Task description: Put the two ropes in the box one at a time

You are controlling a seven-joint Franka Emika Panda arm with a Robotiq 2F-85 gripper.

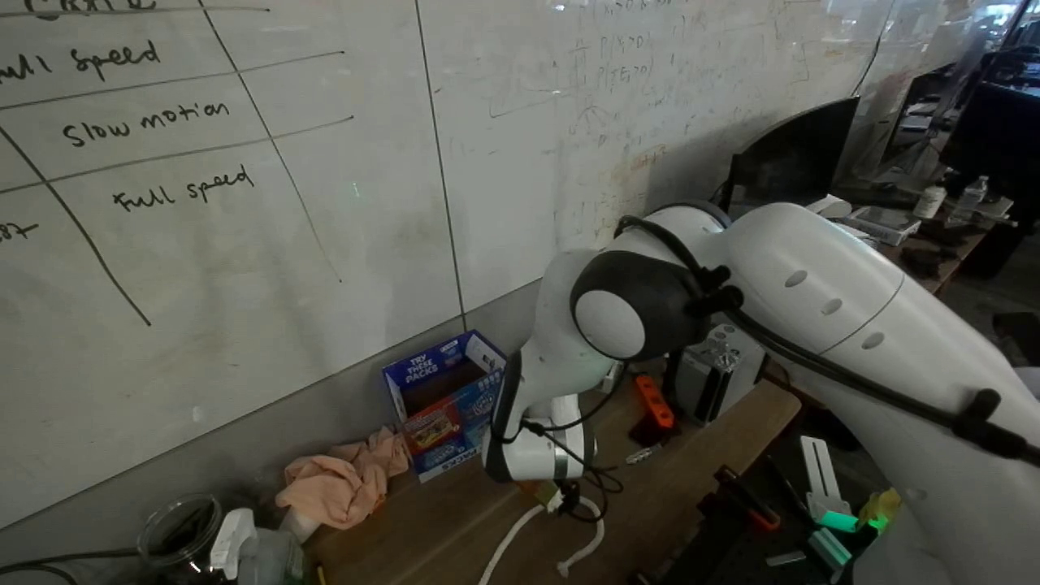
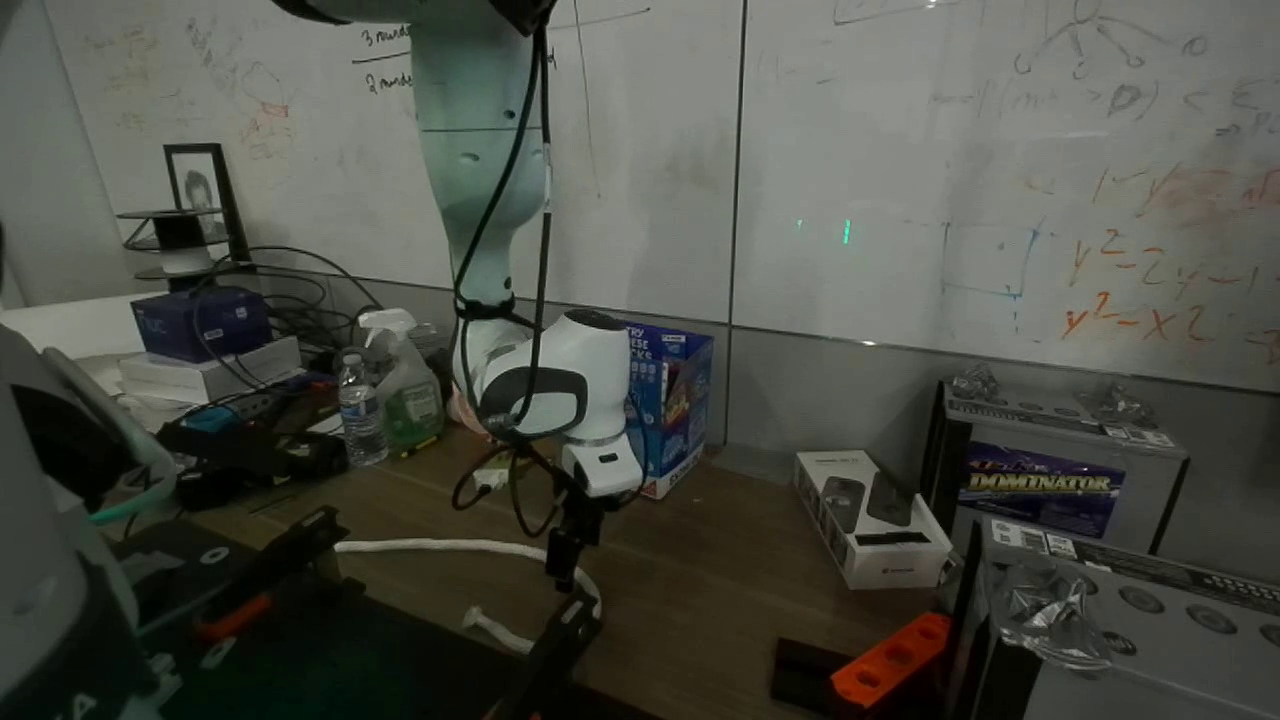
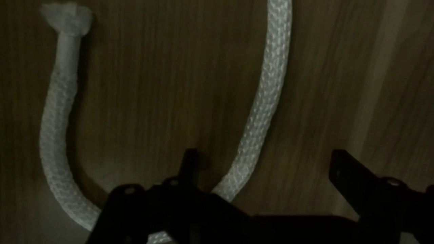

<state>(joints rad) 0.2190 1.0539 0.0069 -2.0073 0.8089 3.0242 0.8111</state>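
A white braided rope (image 1: 510,538) lies curved on the wooden table. It also shows in an exterior view (image 2: 440,546) and in the wrist view (image 3: 271,78), where one frayed end is at the upper left. My gripper (image 3: 265,154) is open over the rope, and one strand passes between its fingertips, closer to the left finger. The gripper also shows low over the table in both exterior views (image 1: 569,497) (image 2: 562,572). The blue open-topped box (image 1: 455,426) stands against the wall behind the arm, also in an exterior view (image 2: 672,400). A second rope is not visible.
A peach cloth (image 1: 345,487) lies beside the box. A white carton (image 2: 890,565), an orange tool (image 2: 890,662) and grey cases (image 2: 1065,480) stand on another side. A spray bottle (image 2: 408,390) and water bottle (image 2: 360,415) stand behind the arm. Black clamps (image 2: 550,650) line the table edge.
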